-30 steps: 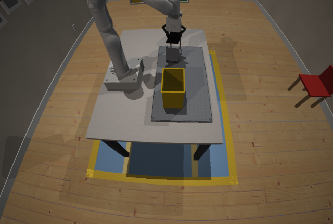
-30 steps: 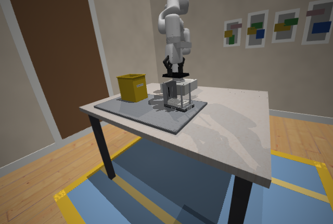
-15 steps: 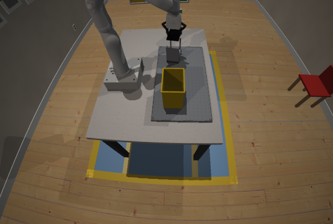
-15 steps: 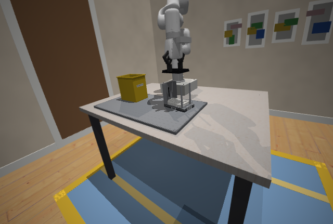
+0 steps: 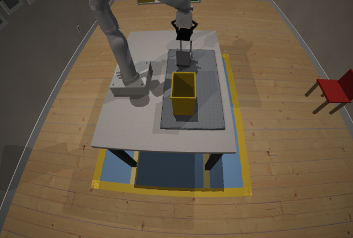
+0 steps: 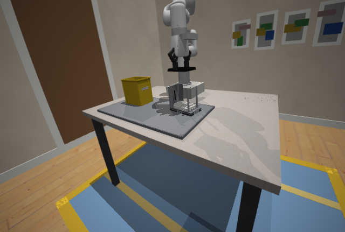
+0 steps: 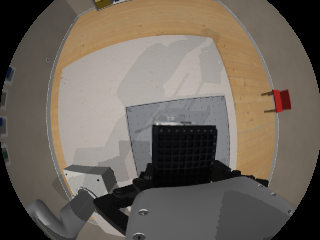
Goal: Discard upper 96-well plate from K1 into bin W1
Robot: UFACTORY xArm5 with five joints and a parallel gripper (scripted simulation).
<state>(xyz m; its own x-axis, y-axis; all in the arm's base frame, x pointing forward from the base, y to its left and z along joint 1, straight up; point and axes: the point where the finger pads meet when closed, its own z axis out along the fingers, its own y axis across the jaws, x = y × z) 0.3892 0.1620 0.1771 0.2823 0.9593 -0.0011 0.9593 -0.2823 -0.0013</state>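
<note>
My gripper (image 5: 183, 33) (image 6: 181, 68) is shut on a black 96-well plate (image 5: 183, 34) (image 6: 181, 69) (image 7: 184, 154) and holds it flat, well above the stack rack K1 (image 5: 182, 57) (image 6: 174, 91). A white plate (image 6: 183, 105) lies low in the rack between its posts. The yellow plastics bin W1 (image 5: 183, 104) (image 6: 137, 90) stands upright on the grey mat (image 5: 210, 98) (image 6: 144, 115), nearer the table's front than the rack. In the wrist view the black plate fills the middle below the gripper and hides the rack.
The arm's base (image 5: 129, 85) stands on the table's left side. The table top (image 5: 128, 132) (image 6: 245, 129) extends around the mat. A red chair (image 5: 336, 89) stands on the floor at the right.
</note>
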